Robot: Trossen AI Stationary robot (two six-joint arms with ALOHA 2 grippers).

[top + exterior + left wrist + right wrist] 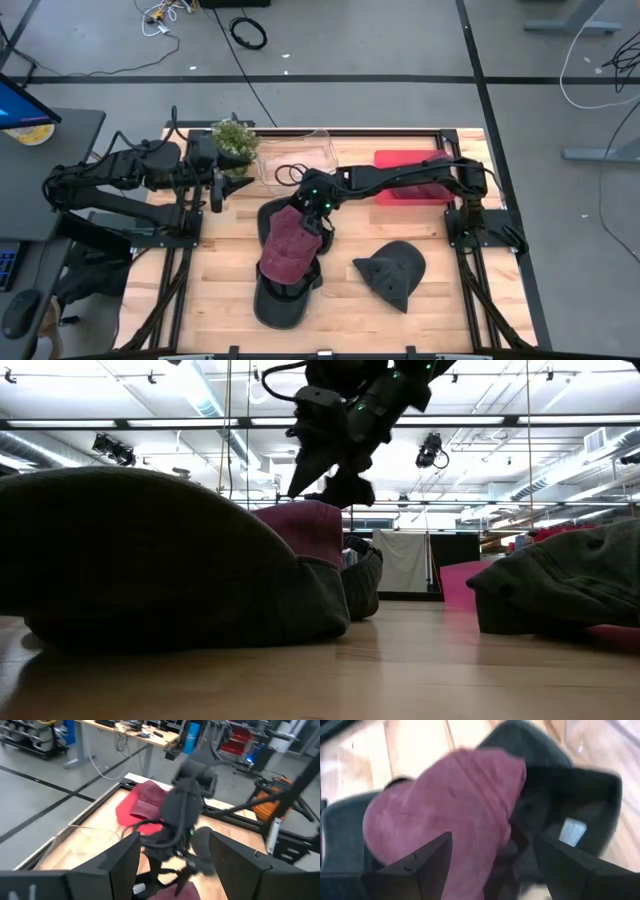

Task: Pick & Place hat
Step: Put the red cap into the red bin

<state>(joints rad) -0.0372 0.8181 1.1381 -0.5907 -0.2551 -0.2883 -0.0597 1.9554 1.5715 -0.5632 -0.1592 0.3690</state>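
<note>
A maroon hat [288, 248] [445, 810] lies crown up on dark hats, one under its near end [280, 300] and one under its far end [268, 222] [570, 795]. My right gripper [322, 212] [495, 870] stands open just above the maroon hat's far end, pointing steeply down. In the low view its fingertips [325, 488] hang close over the crown [312, 525], and I see no touch. A third dark hat [392, 270] lies alone to the right. My left gripper [215, 188] [175, 865] waits open, raised at the far left.
A red tray [410, 176] sits at the far right under the right arm. A potted plant [235, 140] and a clear container [300, 155] stand at the far edge. Bare wood [340, 310] shows between the hat pile and the lone dark hat.
</note>
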